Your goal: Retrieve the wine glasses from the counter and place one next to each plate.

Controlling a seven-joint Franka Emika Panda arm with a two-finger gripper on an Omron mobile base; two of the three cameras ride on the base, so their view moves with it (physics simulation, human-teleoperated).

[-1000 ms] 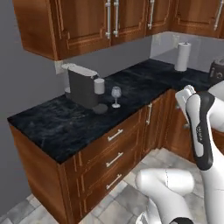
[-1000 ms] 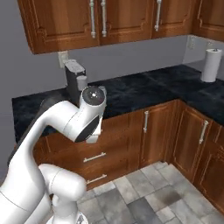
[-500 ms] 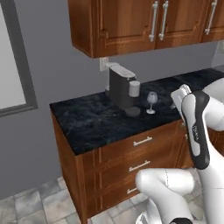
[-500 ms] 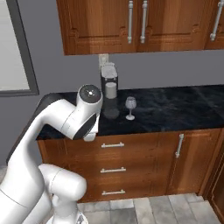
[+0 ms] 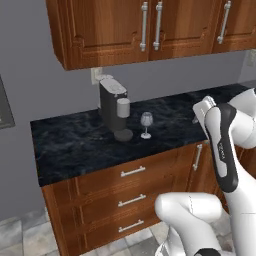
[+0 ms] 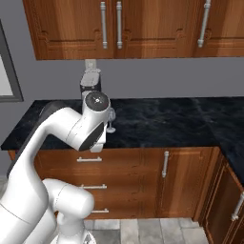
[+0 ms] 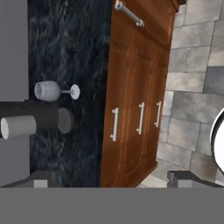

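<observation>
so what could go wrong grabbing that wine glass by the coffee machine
The wine glass stands right beside the coffee machine and its grey spout head, so a wide-open gripper coming in could knock into them. The glass is tall on a thin stem with a small foot; a sideways nudge would likely tip it on the counter.

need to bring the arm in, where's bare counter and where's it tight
Bare counter lies left of the coffee machine, and a long stretch runs right of the wine glass. It is tight where the glass stands beside the machine's base.
</observation>
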